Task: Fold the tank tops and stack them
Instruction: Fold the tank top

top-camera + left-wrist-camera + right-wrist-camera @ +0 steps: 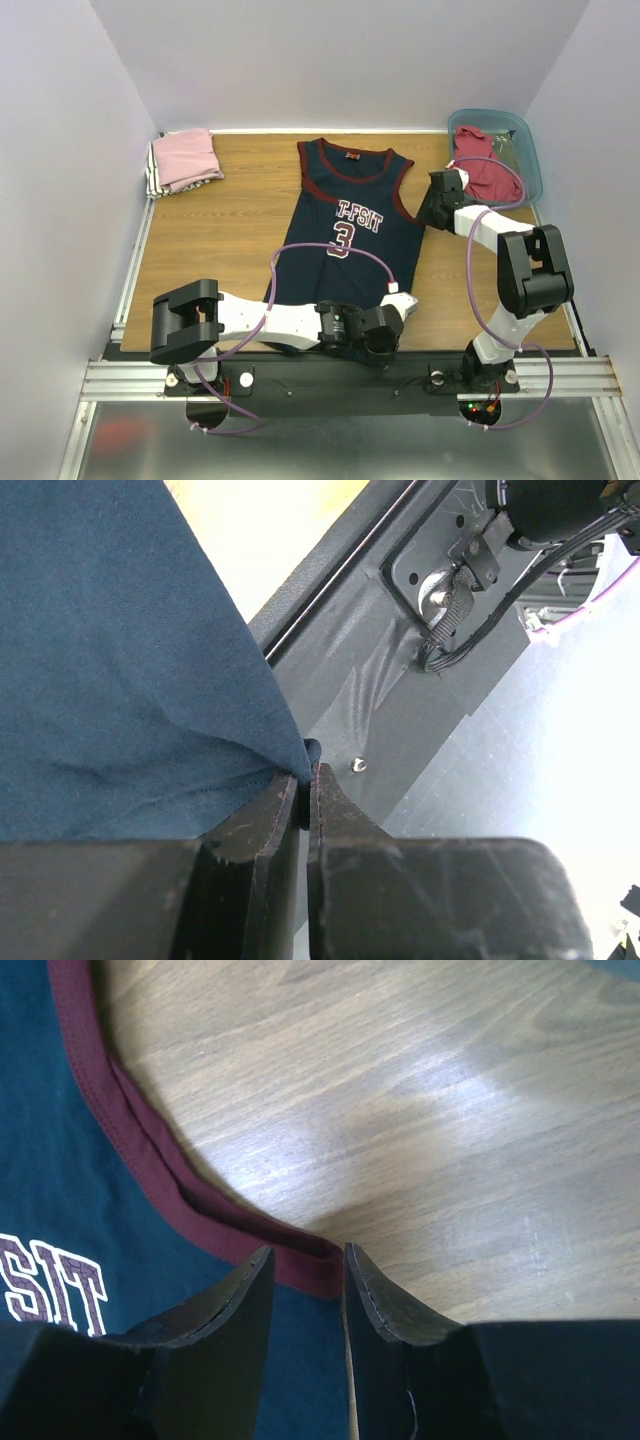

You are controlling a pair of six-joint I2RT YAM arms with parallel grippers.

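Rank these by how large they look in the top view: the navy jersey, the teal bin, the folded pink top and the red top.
1. the navy jersey
2. the teal bin
3. the folded pink top and the red top look about alike; the red one lies bunched in the bin, so they stay unranked.

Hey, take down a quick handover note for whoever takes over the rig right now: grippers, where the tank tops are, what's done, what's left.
Left gripper: fingers shut on the near right hem corner of the navy jersey.
Right gripper: fingers open, straddling the jersey's armhole edge, not pinched yet.
Jersey lies flat and unfolded on the table. Pink top sits folded at the far left corner. Red top is bunched in the teal bin, far right.
Done: pink top folded.
Left: fold the jersey and stack it, then likely the red top.
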